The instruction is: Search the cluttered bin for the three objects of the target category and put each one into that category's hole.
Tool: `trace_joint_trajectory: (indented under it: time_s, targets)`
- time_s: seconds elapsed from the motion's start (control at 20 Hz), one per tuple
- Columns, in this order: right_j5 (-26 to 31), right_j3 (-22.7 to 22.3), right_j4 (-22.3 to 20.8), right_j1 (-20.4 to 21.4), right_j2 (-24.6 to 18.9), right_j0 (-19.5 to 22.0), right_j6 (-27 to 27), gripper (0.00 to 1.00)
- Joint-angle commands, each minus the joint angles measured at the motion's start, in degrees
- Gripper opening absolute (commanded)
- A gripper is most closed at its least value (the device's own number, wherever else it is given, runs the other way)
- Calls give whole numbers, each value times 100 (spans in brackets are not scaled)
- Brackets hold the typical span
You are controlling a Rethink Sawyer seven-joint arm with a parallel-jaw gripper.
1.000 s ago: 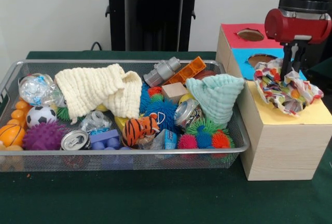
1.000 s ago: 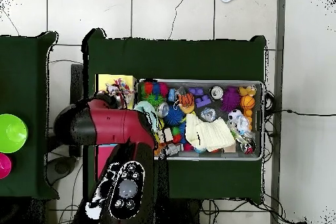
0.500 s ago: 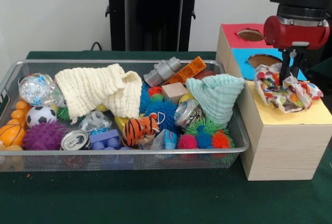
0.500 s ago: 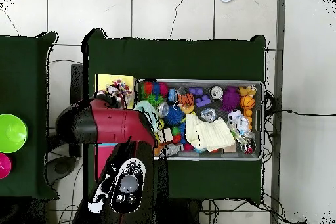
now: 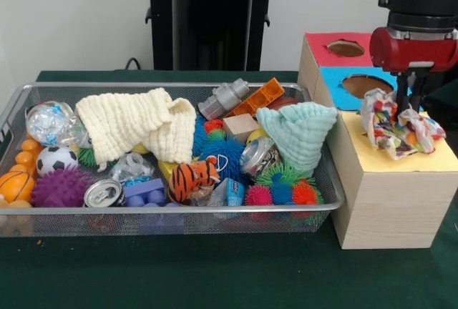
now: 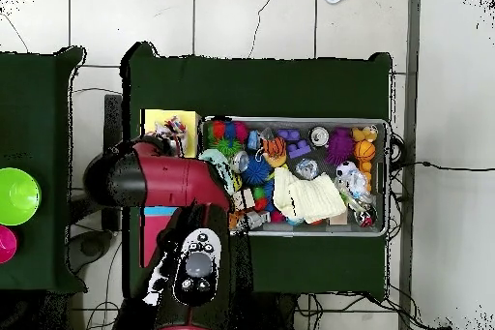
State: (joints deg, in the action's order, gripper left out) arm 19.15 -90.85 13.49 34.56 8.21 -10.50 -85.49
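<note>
Crumpled multicoloured patterned cloth (image 5: 398, 124) lies on the yellow section of the wooden box (image 5: 390, 202), below the gripper (image 5: 412, 100), whose grip seems hidden; I cannot tell its state.

A plain white wall (image 5: 71, 16) rises behind a table covered in dark green cloth (image 5: 215, 273); from overhead, the floor (image 6: 290, 16) is pale square tile with dark grout lines and a thin crack; a second green-covered table (image 6: 34, 94) stands beside the first; black cables (image 6: 440, 166) trail across the tiles.
</note>
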Motion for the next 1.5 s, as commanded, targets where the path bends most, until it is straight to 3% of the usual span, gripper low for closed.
trace_joint_trajectory:
  time_s: [0.05, 0.95, 1.5]
  targets:
    - [759, -681, 343, -182, -806, 215, -1172, 0]
    - [701, -396, 235, -681, -458, 49, -1275, 0]
    - [359, -213, 112, -1097, -280, 1, -1246, 0]
